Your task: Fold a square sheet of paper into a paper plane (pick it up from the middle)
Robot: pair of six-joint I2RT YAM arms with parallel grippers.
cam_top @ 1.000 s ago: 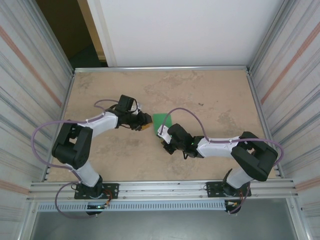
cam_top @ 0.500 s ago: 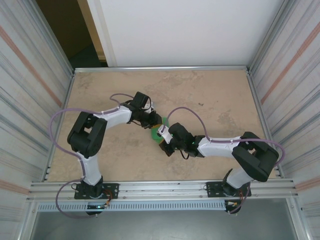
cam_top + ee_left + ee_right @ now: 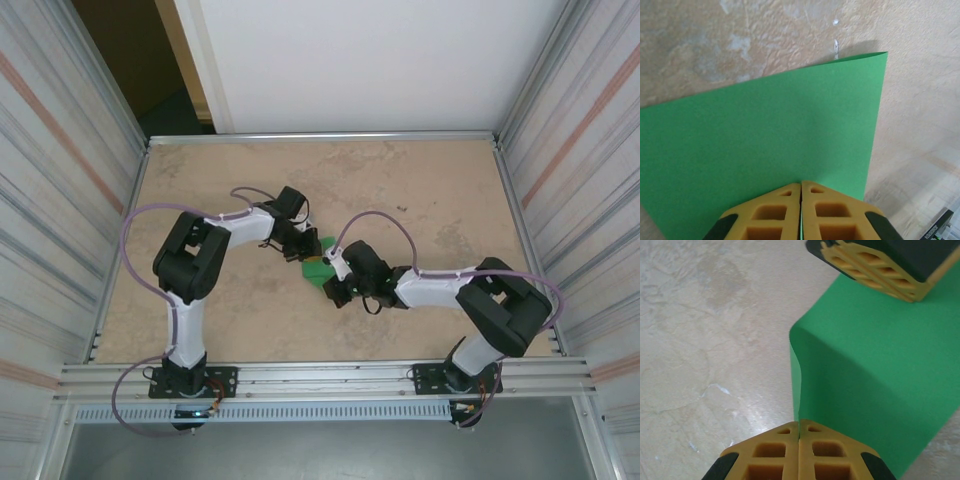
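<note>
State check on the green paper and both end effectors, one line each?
green sheet of paper: bowed, not lying flat, pinched at one place by the right end effector and pressed on by the left
left end effector: nearly shut, pressing on top of the paper
right end effector: shut on the paper's edge
</note>
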